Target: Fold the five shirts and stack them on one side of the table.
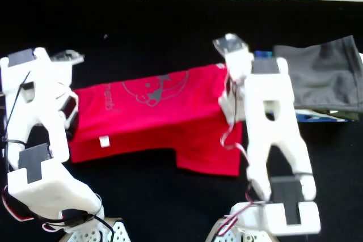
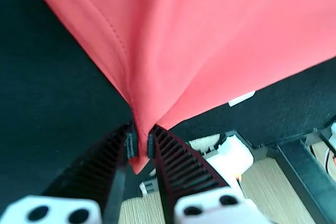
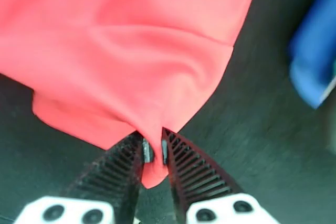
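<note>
A red shirt (image 1: 153, 114) with a grey print lies spread across the black table (image 1: 142, 21), lifted along its near fold. My left gripper (image 2: 140, 145) is shut on a pinched corner of the red shirt (image 2: 210, 40) at its left end. My right gripper (image 3: 155, 151) is shut on a fold of the red shirt (image 3: 115, 51) at its right end. In the high view the left gripper (image 1: 71, 109) sits at the shirt's left edge and the right gripper (image 1: 228, 103) at its right edge. A folded grey shirt (image 1: 323, 75) tops a stack at the far right.
Blue fabric (image 1: 317, 117) peeks from under the grey shirt in the stack, and a blue piece (image 3: 315, 61) shows beside the right gripper. The arm bases (image 1: 91, 230) stand at the table's near edge. Bare black table lies behind and in front of the red shirt.
</note>
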{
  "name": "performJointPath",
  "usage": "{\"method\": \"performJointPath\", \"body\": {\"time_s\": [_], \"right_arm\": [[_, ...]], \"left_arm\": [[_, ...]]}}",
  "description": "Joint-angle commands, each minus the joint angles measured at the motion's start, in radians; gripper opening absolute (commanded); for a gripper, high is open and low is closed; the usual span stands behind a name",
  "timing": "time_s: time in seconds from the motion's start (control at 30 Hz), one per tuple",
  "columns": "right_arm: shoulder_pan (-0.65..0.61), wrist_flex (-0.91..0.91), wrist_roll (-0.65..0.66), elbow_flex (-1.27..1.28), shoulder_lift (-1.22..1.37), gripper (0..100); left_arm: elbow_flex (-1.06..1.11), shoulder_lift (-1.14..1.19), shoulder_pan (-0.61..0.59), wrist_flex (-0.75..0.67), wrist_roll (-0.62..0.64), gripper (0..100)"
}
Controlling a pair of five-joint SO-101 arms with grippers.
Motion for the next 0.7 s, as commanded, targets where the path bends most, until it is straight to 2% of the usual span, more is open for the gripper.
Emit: {"method": "performJointPath", "body": {"time_s": [0.0,0.13,0.47,0.67], "right_arm": [[0.024,-0.105,-0.006,0.228,-0.145,0.5],[0.031,-0.124,-0.006,0.334,-0.226,0.5],[0.042,-0.062,0.061,0.392,-0.344,0.5],[0.042,-0.203,0.061,0.518,-0.344,0.5]], "left_arm": [[0.077,-0.051,-0.01,-0.06,-0.008,1],[0.151,-0.051,-0.01,-0.118,-0.008,1],[0.193,-0.042,-0.015,-0.103,-0.008,1],[0.249,-0.05,-0.013,-0.178,-0.008,1]]}}
